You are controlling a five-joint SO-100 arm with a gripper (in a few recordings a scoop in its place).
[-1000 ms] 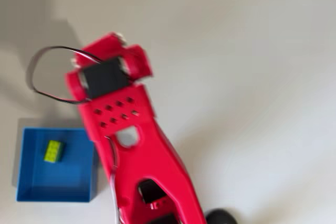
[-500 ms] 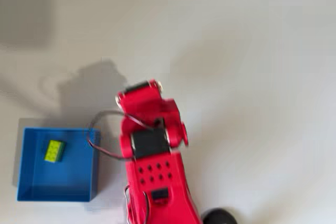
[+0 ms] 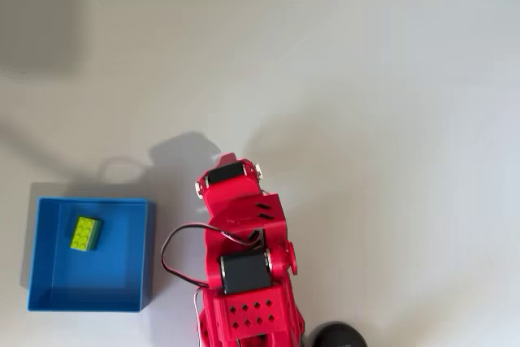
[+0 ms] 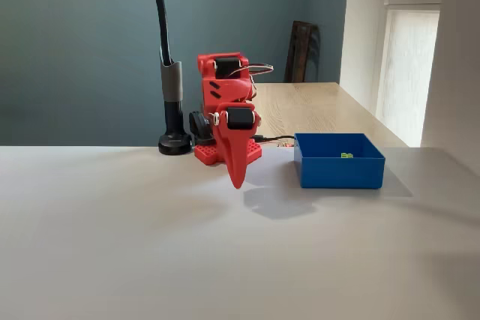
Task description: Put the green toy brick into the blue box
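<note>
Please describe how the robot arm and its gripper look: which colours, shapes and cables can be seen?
The arm is bright red plastic with black motor blocks set into it. One flat link has rows of small holes. A thin dark cable loops out at its side. The gripper is also red and tapers to a narrow point. The arm stands on a red base.

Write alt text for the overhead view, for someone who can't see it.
A green toy brick lies inside a blue box at the lower left of a white table. To its right, a red robot arm is folded up, apart from the box.
</note>
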